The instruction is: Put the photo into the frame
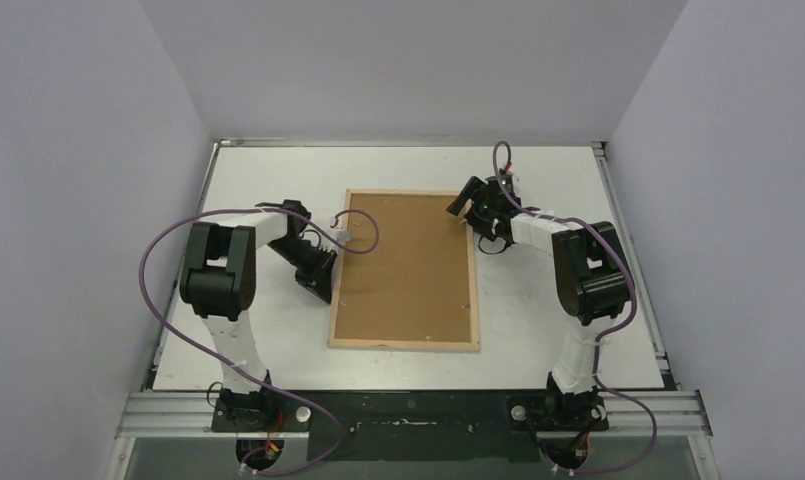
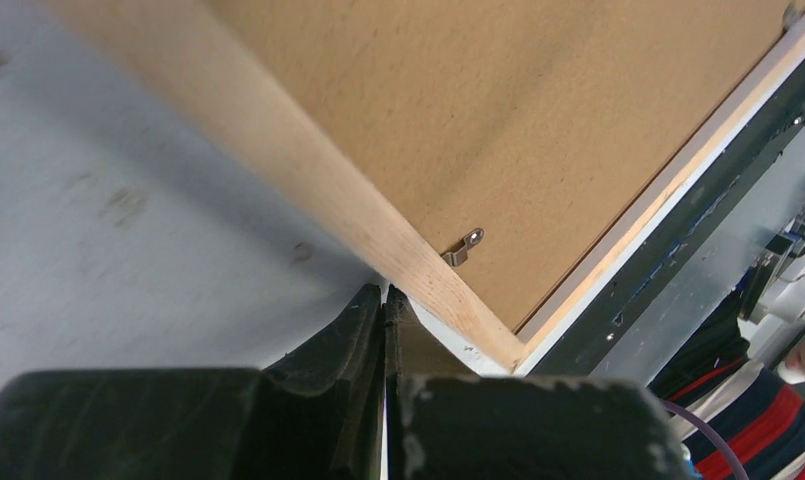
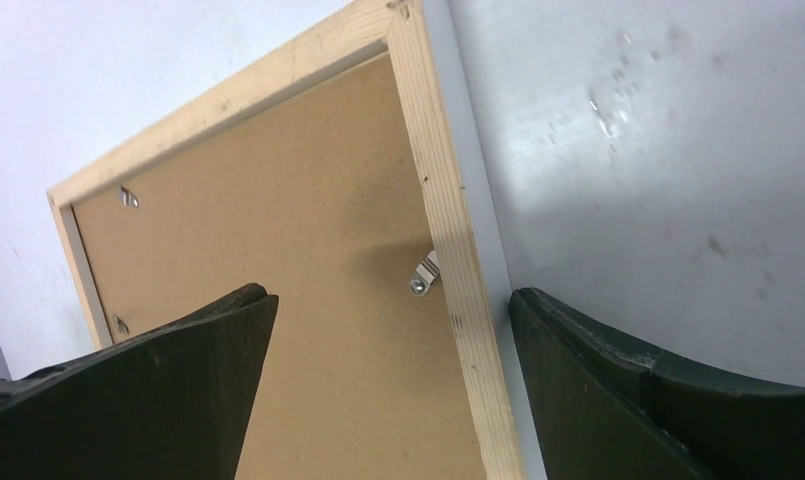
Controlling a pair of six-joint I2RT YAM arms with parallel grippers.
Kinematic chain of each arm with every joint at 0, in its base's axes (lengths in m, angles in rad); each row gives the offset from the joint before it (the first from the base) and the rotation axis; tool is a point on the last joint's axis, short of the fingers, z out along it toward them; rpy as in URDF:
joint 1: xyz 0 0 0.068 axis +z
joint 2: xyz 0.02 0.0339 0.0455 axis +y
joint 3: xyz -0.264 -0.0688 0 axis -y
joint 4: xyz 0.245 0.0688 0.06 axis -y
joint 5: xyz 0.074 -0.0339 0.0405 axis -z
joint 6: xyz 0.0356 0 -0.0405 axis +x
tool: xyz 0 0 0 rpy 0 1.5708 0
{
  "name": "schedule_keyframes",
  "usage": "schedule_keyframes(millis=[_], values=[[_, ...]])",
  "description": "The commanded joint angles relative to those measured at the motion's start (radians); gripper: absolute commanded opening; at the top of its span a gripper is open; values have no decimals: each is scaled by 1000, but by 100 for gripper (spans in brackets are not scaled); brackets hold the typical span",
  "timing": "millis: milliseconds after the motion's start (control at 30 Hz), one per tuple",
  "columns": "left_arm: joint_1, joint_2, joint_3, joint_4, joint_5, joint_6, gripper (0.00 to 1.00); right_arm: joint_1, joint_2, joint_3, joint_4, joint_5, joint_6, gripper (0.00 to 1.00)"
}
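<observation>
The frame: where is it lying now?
In the top view the frame lies mid-table, brown backing panel up, with the left gripper at its left slat and the right gripper open over its right slat, near the far corner.

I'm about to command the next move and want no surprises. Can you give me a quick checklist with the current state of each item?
1. Photo in view: not ok, no view shows it.
2. Backing panel lying inside frame: ok.
3. Left claw shut at the frame's left slat: ok.
4. Right claw open astride the right slat: ok.
5. Metal tab locking the panel: cannot tell.
</observation>
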Motion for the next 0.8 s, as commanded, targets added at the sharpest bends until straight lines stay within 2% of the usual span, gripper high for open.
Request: schedule_keyframes(millis=[0,300,467,533,667,767], values=[[-64,19,36,14,71,15,0,19,56,167,-20,-35,-14,90],[-208,41,58,44,101,-27,0,75,186,351,-104,-39,-32,90],[-220,36,96,-26,135,-11,0,97,194,401,-147,-11,-68,90],[-179,6,123,-98,161,22,0,97,154,393,-164,50,-92,90],[-4,-35,227,-242,225,72,6,96,36,328,-124,146,-119,90],[102,-15,299,-243,237,18,8,103,-18,283,-90,179,-125,90]])
